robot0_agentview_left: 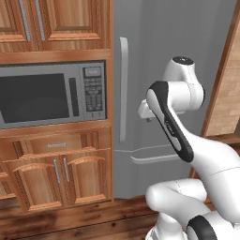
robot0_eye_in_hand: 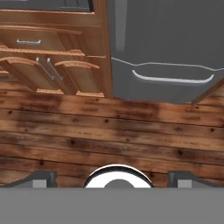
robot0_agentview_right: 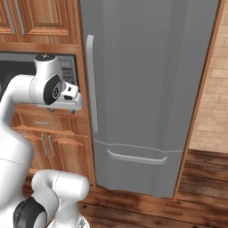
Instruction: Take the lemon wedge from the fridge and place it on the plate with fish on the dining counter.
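1. Opening the fridge [robot0_agentview_right: 147, 89] comes first: its door is shut, so the lemon wedge, judging by the task, sits somewhere inside, hidden.
2. Left of the fridge: microwave [robot0_agentview_left: 51, 93] set in wood cabinets [robot0_agentview_left: 56, 173]. Steer clear of both; neither has any part in this job.
3. Target is the long vertical handle [robot0_agentview_right: 91, 84] near the door's left edge, just beside the cabinet side. Tight gap there, so approach square to the door, not from the cabinet side.
4. Pincer [robot0_eye_in_hand: 112, 178]: released, fingers spread full wide, nothing between them. In the hand view it points down at the wood floor [robot0_eye_in_hand: 109, 131], with the fridge's lower drawer pull [robot0_eye_in_hand: 173, 79] at the top of that view. It needs to tilt up and face the door before reaching.
5. In the right base view the hand hangs left of the handle, apart from it, about level with its middle stretch. Grab there, fingers straddling the bar, then clench.
6. Handle on the left suggests hinges on the right: pull in an arc, not straight back. My read, hinges aren't visible.
7. Swing the door wide enough to clear the arm before hunting the shelves.
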### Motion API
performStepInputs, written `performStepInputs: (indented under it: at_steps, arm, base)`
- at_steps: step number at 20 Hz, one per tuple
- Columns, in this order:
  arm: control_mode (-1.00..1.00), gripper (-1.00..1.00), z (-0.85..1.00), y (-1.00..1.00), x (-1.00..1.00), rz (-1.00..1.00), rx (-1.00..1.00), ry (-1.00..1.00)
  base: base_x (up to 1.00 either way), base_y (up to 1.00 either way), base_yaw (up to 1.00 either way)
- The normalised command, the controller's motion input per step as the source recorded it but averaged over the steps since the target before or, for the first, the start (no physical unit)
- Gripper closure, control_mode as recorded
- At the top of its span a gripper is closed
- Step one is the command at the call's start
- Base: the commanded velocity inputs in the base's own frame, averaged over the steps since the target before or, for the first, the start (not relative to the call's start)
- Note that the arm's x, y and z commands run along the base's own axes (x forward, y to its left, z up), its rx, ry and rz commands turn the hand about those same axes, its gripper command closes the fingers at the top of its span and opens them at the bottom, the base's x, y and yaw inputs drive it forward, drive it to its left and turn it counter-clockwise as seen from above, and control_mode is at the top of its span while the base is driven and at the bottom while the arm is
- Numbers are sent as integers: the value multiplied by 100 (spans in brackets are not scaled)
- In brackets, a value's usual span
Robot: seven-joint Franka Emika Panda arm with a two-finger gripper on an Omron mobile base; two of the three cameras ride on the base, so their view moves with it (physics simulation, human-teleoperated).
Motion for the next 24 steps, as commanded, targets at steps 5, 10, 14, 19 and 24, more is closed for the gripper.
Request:
performStepInputs:
  at_steps: [5,10,14,19,24]
  arm:
    - [-100,-100,0,1,13,0,-8,-9]
    - [-100,-100,7,0,26,4,-19,-55]
    - [-100,-100,0,0,37,7,8,-41]
    - [-100,-100,0,0,12,0,2,-4]
    - [-100,-100,0,0,90,0,29,2]
  base:
    - [0,0,0]
    - [0,0,0]
    - [0,0,0]
    - [0,0,0]
    - [0,0,0]
